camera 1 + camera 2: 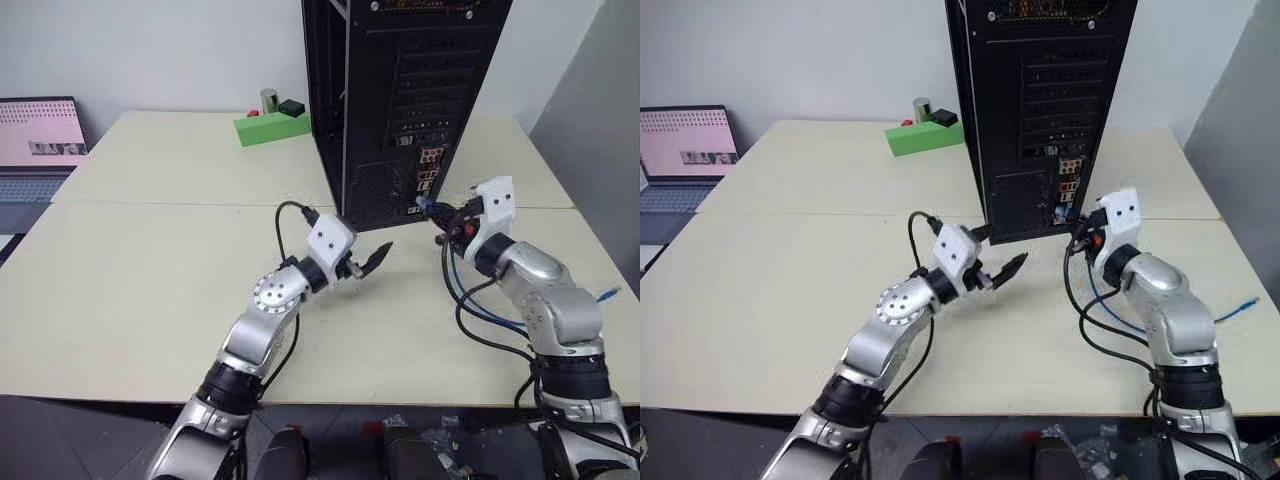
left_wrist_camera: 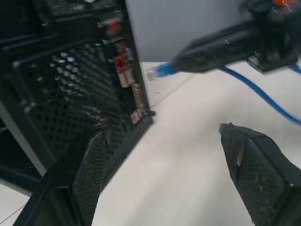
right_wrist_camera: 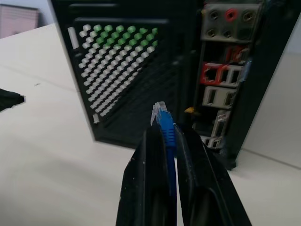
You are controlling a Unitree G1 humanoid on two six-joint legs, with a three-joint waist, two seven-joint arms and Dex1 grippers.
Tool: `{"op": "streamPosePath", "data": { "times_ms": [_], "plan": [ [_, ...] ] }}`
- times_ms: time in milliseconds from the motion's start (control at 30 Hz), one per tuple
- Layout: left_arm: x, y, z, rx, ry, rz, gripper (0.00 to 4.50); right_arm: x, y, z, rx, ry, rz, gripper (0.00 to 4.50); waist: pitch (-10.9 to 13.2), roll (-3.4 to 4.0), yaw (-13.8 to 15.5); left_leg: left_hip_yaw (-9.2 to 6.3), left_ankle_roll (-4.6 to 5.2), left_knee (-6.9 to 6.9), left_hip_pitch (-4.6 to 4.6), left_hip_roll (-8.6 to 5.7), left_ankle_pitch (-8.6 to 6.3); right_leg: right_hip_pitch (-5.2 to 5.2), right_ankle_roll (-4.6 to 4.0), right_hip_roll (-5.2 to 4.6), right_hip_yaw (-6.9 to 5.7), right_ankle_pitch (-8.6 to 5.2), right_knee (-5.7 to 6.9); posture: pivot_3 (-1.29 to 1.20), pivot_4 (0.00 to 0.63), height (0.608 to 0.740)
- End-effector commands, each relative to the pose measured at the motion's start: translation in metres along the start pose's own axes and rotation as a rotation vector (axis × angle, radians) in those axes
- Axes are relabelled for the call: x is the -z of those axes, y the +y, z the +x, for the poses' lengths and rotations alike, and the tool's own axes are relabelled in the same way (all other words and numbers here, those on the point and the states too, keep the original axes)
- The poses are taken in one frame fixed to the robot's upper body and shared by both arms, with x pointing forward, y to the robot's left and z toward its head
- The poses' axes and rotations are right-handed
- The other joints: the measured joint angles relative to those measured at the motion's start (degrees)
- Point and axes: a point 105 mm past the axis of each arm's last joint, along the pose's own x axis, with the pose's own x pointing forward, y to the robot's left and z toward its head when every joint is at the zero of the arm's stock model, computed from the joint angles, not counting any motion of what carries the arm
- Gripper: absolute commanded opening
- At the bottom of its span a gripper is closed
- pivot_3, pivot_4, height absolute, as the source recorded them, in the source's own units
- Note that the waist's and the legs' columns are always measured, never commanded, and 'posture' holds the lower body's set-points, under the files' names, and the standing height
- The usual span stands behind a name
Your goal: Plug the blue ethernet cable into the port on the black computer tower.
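My left claw (image 1: 372, 262) hovers well above the cream tabletop (image 1: 150, 290), near the front of the scene, fingers spread wide with nothing between them. It points toward the lower rear corner of the black computer tower (image 1: 400, 100), close to it but not touching.

My right claw (image 3: 164, 141) is pinched tight on the blue ethernet cable (image 3: 167, 129), gripping just behind the clear plug, which sticks out past the fingertips. From the right wrist view the plug is aimed at the tower's rear connector panel, short of it, not inserted. In the head views the plug end sits just beside the panel's lower part. The rest of the cable loops down behind my right arm across the tabletop, and its other end lies near the right edge (image 1: 608, 294).

The port (image 3: 211, 73) is the squarish socket in the red-framed block on the panel, above and to the side of the plug tip. I see audio jacks above it and more connectors below.

The tower stands upright on the tabletop, rear face toward me, with a perforated vent beside the panel and slot covers higher up.

Farther back, a green block (image 1: 272, 127) lies left of the tower with a small metal can (image 1: 269, 100) and a black object on it. A laptop (image 1: 38, 140) sits far left, screen lit.
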Motion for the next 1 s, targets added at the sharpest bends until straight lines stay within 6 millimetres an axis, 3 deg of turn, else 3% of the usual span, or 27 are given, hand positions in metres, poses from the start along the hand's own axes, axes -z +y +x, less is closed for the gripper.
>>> {"op": "streamPosePath", "data": {
  "times_ms": [33,333,1000],
  "plan": [
    [-0.011,0.011,0.011,-0.093,-0.001,-0.007,3.9,-0.018,-0.003,0.007,0.124,-0.08,-0.025,0.0,0.0,0.0,0.02,0.0,0.0,-0.01,0.01,-0.01,0.0,0.0,0.0,0.0,0.0,0.0,0.0,0.0,0.15,0.74],
    [-0.014,0.008,0.021,-0.12,0.006,-0.003,3.9,-0.019,-0.005,0.018,0.219,-0.081,0.016,0.0,0.0,0.0,0.13,0.02,-0.01,-0.02,0.0,-0.02,0.0,-0.01,-0.01,-0.02,0.02,0.0,-0.02,0.0,0.15,0.74],
    [-0.02,0.004,0.021,-0.101,-0.018,-0.014,3.9,-0.022,-0.005,0.03,0.199,-0.079,0.03,0.0,0.0,0.01,0.09,0.03,0.0,-0.03,0.0,-0.02,0.0,-0.01,-0.01,-0.02,0.02,0.0,-0.02,0.0,0.15,0.74]
  ]
}}
